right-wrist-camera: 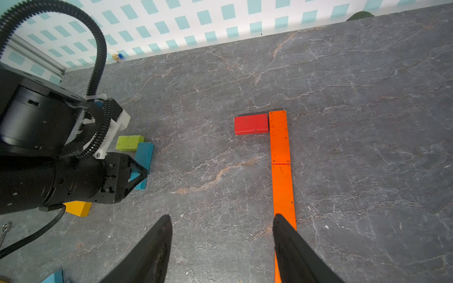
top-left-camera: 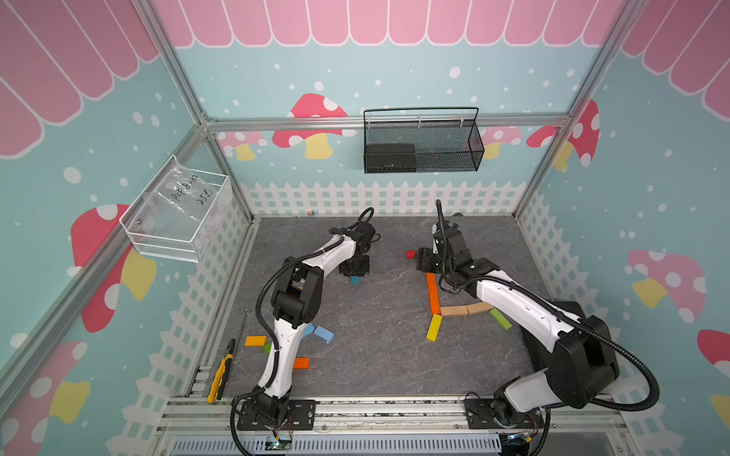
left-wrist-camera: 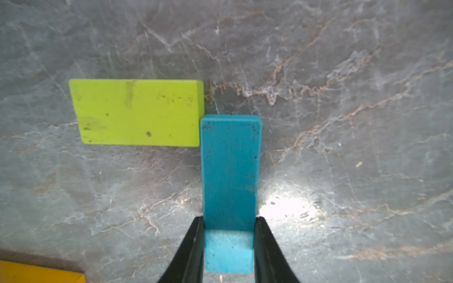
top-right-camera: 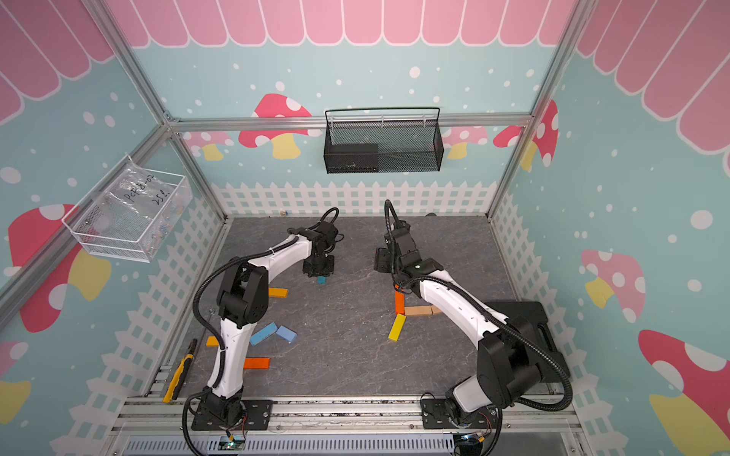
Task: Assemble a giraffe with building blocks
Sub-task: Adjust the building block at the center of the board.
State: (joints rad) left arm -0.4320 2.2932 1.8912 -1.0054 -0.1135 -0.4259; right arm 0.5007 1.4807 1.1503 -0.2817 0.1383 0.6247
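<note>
The left claw (left-wrist-camera: 229, 219) is clamped on one end of a teal block (left-wrist-camera: 230, 166), with a finger pressed against each long side. The block lies flat on the table (left-wrist-camera: 343, 122). A lime-green block (left-wrist-camera: 137, 112) lies crosswise at the teal block's free end, touching its corner. The right claw (right-wrist-camera: 221, 218) hovers well apart from the teal block, fingers spread and gripping nothing. One finger hangs over a line of three orange blocks (right-wrist-camera: 279, 137). A red block (right-wrist-camera: 251, 124) touches that line's far end, on the side facing the teal block.
</note>
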